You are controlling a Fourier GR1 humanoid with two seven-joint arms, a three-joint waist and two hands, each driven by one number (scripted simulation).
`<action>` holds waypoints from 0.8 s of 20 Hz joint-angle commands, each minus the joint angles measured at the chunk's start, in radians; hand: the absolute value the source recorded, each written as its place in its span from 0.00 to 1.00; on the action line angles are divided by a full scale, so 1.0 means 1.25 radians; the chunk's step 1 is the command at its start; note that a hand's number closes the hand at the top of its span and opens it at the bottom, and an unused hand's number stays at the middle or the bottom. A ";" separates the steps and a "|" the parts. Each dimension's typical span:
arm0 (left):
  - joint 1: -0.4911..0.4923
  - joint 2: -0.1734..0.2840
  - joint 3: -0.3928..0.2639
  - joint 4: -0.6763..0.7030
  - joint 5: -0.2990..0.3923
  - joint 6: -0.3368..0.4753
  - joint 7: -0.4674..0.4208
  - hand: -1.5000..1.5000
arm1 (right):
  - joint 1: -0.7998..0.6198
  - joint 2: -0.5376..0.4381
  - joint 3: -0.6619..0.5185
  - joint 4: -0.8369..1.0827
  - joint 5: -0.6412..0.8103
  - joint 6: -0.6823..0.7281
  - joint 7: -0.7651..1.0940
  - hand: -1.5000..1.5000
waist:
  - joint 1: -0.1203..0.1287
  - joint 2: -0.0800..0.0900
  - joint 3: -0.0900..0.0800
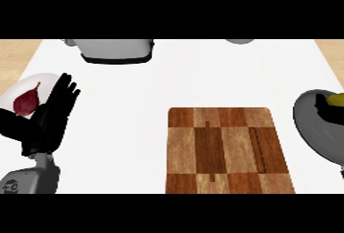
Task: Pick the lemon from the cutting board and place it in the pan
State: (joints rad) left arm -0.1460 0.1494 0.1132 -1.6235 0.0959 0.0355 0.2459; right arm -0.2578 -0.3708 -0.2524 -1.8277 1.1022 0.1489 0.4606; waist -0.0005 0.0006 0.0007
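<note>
The smooth white surface (134, 136) filled most of the view, with pale wood showing at its far corners. On it lay the rectangular wooden cutting board (228, 150), a checker of dark and light brown blocks with rounded corners, nothing resting on it. At the right edge sat the round grey metal pan (316, 132), cut off by the frame. The yellow lemon (338, 101) was held over it by the black right hand, only partly visible. The black left hand (57, 107) stood at the left, fingers straight and upward, holding nothing. Behind it was a white round plate (17, 88) bearing a dark red teardrop-shaped vegetable (27, 102). A grey-and-white appliance (115, 49) sat at the far edge.
</note>
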 commanded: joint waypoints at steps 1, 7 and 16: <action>-0.019 -0.002 -0.005 0.008 -0.007 0.005 0.014 0.50 | -0.015 -0.046 -0.111 0.126 -0.070 -0.082 -0.096 1.00 | 0.001 0.001 0.000; -0.016 -0.010 -0.006 -0.009 -0.001 0.008 0.027 0.50 | -0.030 -0.139 -0.198 0.391 -0.154 -0.168 -0.307 1.00 | 0.008 0.002 0.000; -0.051 -0.002 0.004 0.059 -0.002 -0.009 -0.007 0.50 | -0.136 -0.145 -0.200 0.848 -0.164 -0.375 -0.571 1.00 | 0.019 0.007 0.001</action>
State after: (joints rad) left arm -0.1862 0.1517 0.1192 -1.5843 0.0909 0.0283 0.2454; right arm -0.3551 -0.5287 -0.4834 -1.0152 0.8988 -0.2157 -0.1333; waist 0.0148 0.0059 0.0016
